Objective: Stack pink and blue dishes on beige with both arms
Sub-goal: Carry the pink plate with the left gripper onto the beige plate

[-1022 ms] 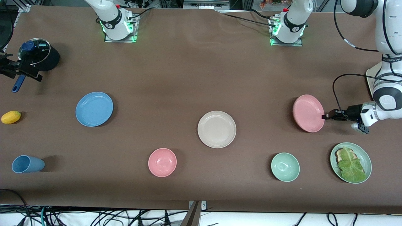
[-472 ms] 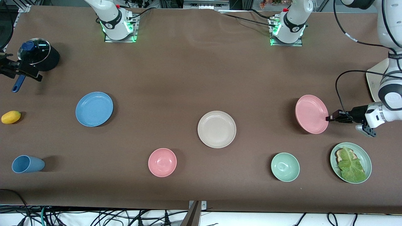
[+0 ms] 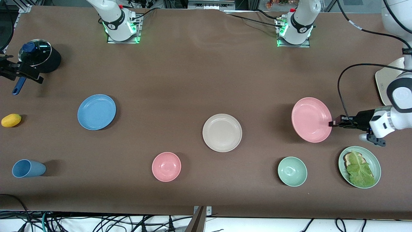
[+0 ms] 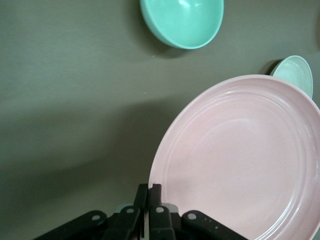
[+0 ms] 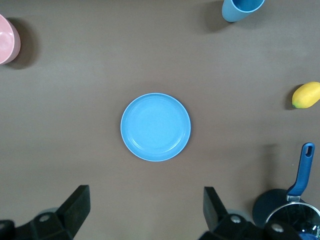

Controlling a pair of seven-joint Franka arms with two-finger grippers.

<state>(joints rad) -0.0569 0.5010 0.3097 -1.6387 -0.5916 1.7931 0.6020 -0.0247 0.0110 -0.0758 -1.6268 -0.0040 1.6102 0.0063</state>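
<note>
My left gripper [image 3: 332, 123] is shut on the rim of the pink plate [image 3: 311, 120] and holds it tilted above the table, toward the left arm's end. In the left wrist view the fingers [image 4: 156, 192] pinch the edge of the pink plate [image 4: 240, 160]. The beige plate [image 3: 222, 132] lies flat at the middle of the table. The blue plate [image 3: 96, 111] lies flat toward the right arm's end. My right gripper [image 5: 145, 195] hangs open high over the blue plate [image 5: 155, 126], holding nothing; its fingers show at the far left edge of the front view.
Nearer the front camera stand a pink bowl [image 3: 166, 166], a green bowl [image 3: 292, 171] and a pale green plate [image 3: 373, 158] with lettuce. A blue cup [image 3: 28, 168], a yellow fruit [image 3: 11, 120] and a lidded black pot [image 3: 40, 59] sit at the right arm's end.
The left gripper has lifted the pink plate higher and carried it a little toward the beige plate. The right arm and the other dishes have not moved.
</note>
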